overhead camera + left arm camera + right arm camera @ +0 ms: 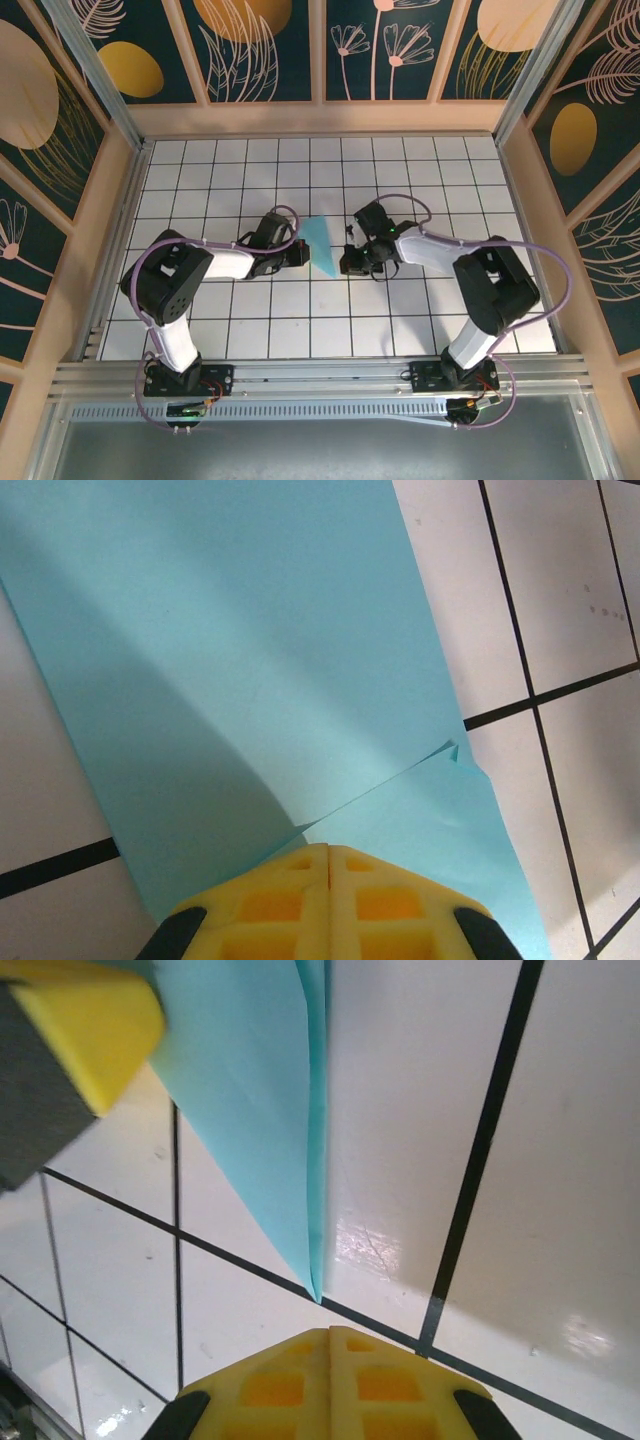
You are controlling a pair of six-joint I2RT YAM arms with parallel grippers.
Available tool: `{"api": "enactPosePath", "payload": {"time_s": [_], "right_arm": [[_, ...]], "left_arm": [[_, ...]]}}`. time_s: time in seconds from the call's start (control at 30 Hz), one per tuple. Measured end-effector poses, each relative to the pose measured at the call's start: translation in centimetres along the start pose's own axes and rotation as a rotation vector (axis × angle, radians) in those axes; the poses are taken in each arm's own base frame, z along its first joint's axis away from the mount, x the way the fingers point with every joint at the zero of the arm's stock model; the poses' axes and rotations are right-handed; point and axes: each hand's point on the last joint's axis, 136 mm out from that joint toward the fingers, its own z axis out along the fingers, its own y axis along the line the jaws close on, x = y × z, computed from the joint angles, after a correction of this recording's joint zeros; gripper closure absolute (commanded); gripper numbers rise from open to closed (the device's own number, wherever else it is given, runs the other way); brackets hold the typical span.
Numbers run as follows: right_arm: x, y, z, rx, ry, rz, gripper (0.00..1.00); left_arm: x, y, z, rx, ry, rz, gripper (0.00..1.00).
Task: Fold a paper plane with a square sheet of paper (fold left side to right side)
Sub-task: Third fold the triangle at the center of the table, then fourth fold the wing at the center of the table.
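Cyan paper plane [322, 245] is seemingly being creased: left gripper [328, 852] on it, right gripper [330, 1332] by its tip, both pinched together; next, probably pressing flat.

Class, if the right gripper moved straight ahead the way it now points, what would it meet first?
Most likely the paper plane, whose pointed tip lies just ahead of the right gripper, though depth is unclear.
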Motion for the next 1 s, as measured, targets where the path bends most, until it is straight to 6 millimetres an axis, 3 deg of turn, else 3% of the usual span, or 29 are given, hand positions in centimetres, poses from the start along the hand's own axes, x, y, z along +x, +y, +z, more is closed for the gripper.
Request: {"api": "enactPosePath", "payload": {"time_s": [0.2, 0.3, 0.43, 0.5, 0.63, 0.8, 1.0], "right_arm": [[-3.8, 0.6, -3.6, -0.057, -0.163, -0.064, 0.64], [-5.6, 0.3, -4.6, -0.079, -0.235, -0.09, 0.57], [-6.6, 0.7, -4.6, -0.113, -0.271, -0.142, 0.55], [-6.9, 1.1, -3.9, -0.137, -0.272, -0.177, 0.54], [-6.6, 0.6, -1.5, -0.147, -0.231, -0.213, 0.54], [-6.6, 0.4, 1.4, -0.146, -0.174, -0.246, 0.54], [-7.3, 1.1, 3.3, -0.171, -0.16, -0.286, 0.55]], "left_arm": [[-1.4, -0.7, -1.4, -0.005, -0.021, -0.026, 0.79], [-3.5, -2.0, -3.1, 0.008, -0.083, -0.021, 0.69], [-6.2, -3.2, -6.1, 0.039, -0.179, -0.035, 0.62], [-7.3, -2.7, -7.6, 0.038, -0.226, -0.068, 0.58], [-7.6, -0.4, -9.4, 0.012, -0.27, -0.146, 0.51], [-6.2, 1.8, -9.9, -0.022, -0.268, -0.232, 0.48], [-5.4, 2.5, -10.2, -0.023, -0.27, -0.286, 0.46]]}}
